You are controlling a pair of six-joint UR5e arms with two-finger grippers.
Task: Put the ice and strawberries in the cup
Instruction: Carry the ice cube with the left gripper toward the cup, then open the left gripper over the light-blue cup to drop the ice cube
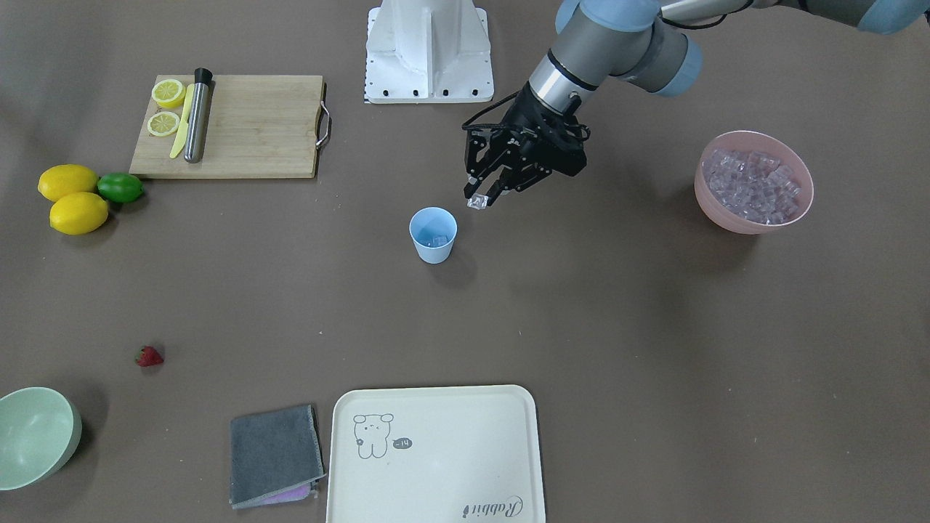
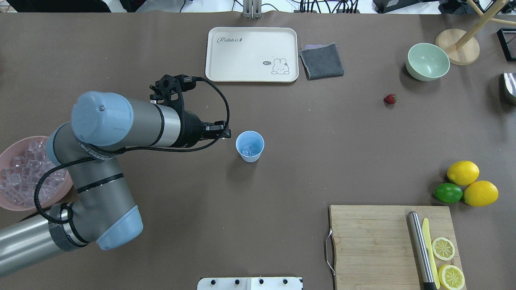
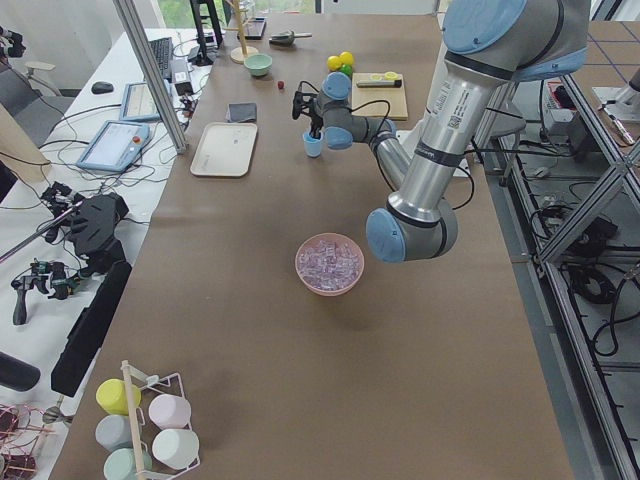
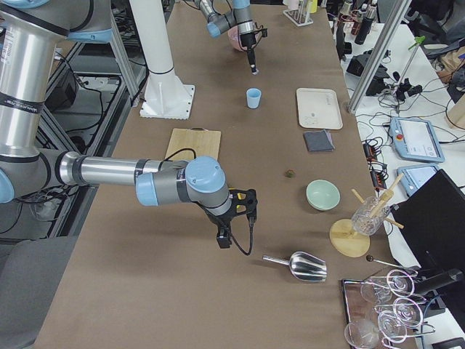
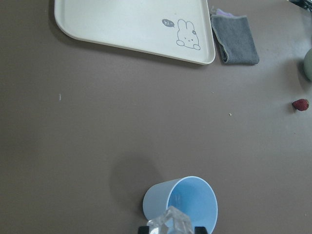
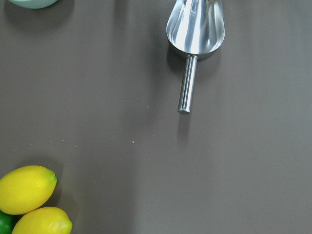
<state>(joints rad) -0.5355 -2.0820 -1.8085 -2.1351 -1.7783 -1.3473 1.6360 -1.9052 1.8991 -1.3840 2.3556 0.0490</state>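
My left gripper (image 1: 481, 197) is shut on one clear ice cube (image 1: 477, 203) and hangs just beside the pale-blue cup (image 1: 433, 234), on its robot side and a little above the rim. In the left wrist view the held cube (image 5: 170, 224) sits over the cup's (image 5: 187, 200) near edge. A few cubes lie in the cup (image 2: 250, 152). More ice fills the pink bowl (image 1: 734, 221). The red strawberry (image 1: 149, 356) lies alone on the table, far from both arms. My right gripper (image 4: 224, 238) shows only in the exterior right view; I cannot tell whether it is open.
A wooden cutting board (image 1: 254, 131) holds lemon halves, a yellow knife and a steel muddler. Two lemons (image 1: 69, 196) and a lime (image 1: 120, 187) lie beside it. There is a cream tray (image 1: 450, 436), a grey cloth (image 1: 275, 454), a green bowl (image 1: 36, 436) and a metal scoop (image 6: 195, 27).
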